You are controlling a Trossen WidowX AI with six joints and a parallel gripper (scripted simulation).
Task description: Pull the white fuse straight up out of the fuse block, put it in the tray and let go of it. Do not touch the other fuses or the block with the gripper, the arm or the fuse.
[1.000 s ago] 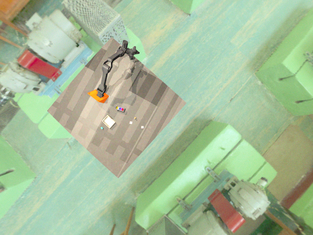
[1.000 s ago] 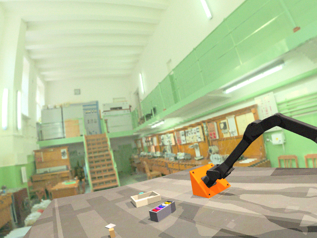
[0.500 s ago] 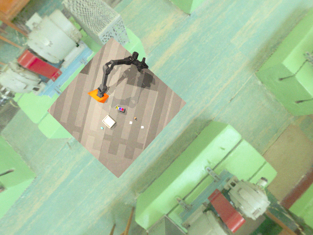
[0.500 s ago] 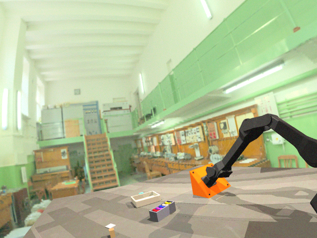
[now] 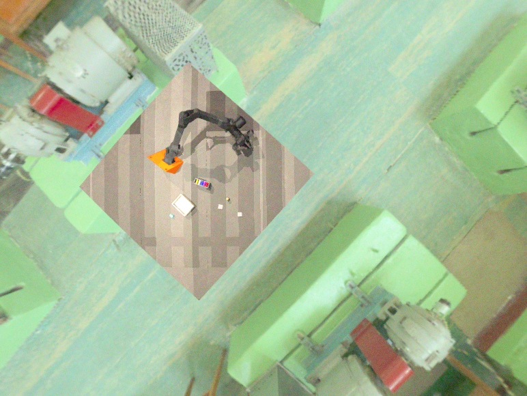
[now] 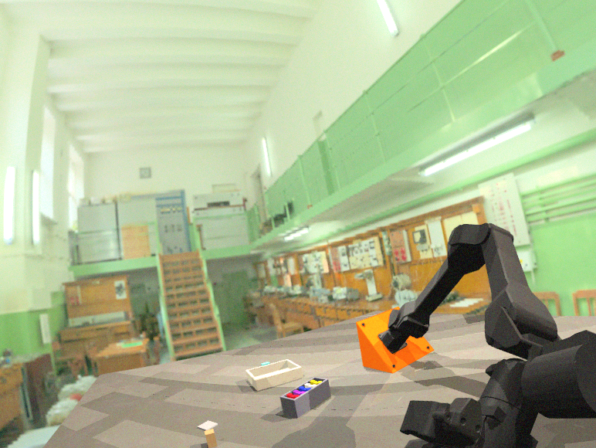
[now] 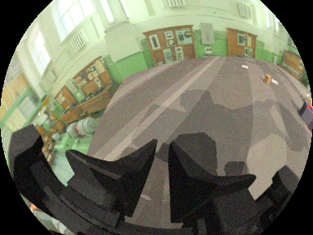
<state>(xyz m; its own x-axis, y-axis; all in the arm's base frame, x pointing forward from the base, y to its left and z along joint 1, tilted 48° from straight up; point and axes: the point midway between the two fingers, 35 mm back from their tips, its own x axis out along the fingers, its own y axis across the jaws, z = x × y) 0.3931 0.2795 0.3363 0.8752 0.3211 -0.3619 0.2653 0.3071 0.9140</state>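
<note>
The fuse block [image 5: 208, 186] [image 6: 306, 400] is a dark grey box holding a row of coloured fuses; only its edge shows at the right in the wrist view [image 7: 306, 116]. The white fuse [image 6: 308, 385] sits in it between yellow and blue fuses. The cream tray [image 5: 179, 209] [image 6: 276, 380] stands beside the block and looks empty. My gripper [image 5: 243, 149] [image 6: 414, 437] [image 7: 163, 143] is slightly open, with a narrow gap and nothing between its fingers. It is above the table, well off from the block, on the side away from the tray.
The orange base wedge [image 5: 158, 157] [image 6: 372, 344] carries the arm. A small orange block [image 5: 227, 199] [image 6: 210, 438] [image 7: 267, 79] and two white squares [image 5: 220, 206] [image 5: 239, 214] are beyond the fuse block. A small cyan piece [image 5: 171, 216] [image 6: 265, 363] is beside the tray.
</note>
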